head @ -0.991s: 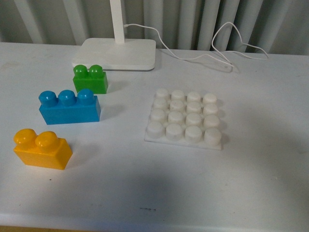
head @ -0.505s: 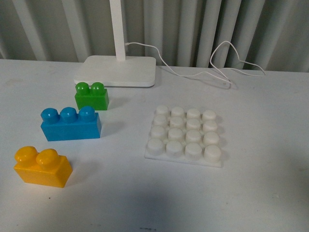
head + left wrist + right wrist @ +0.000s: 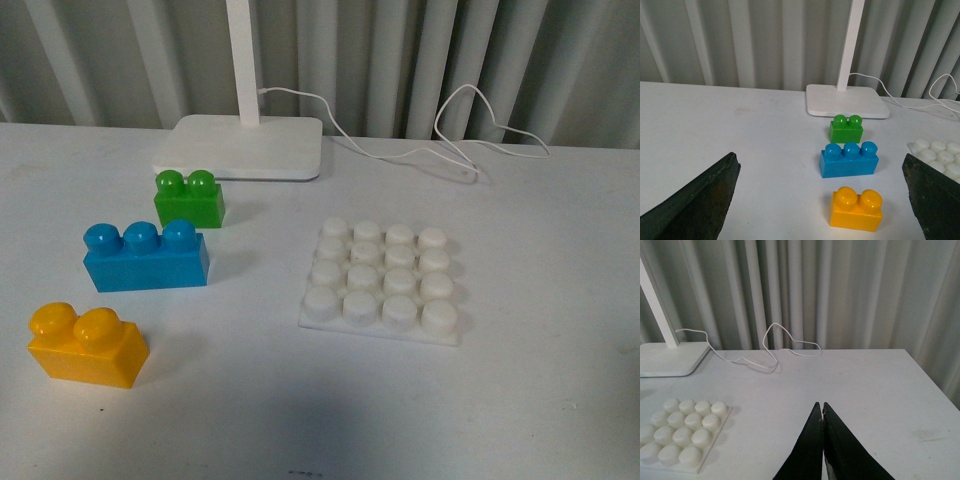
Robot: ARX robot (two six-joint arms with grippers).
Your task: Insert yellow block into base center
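Only my view shifted; orange-yellow two-stud plastic brick (image 3: 88, 345) untouched left of white studded square base (image 3: 380, 282); left jaws open, right jaws closed.

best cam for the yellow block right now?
Front view: the yellow block shows whole, both studs plus two faces, with the base in frame. Left wrist view also shows the block whole, face-on, slightly smaller. Right wrist view misses it.

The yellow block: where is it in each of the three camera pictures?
Front view: yellow block, near left, the nearest brick.
Left wrist view: yellow block nearest the camera, before the blue brick.
Right wrist view: not in it.
Shared landmark: white lamp foot, in all three.
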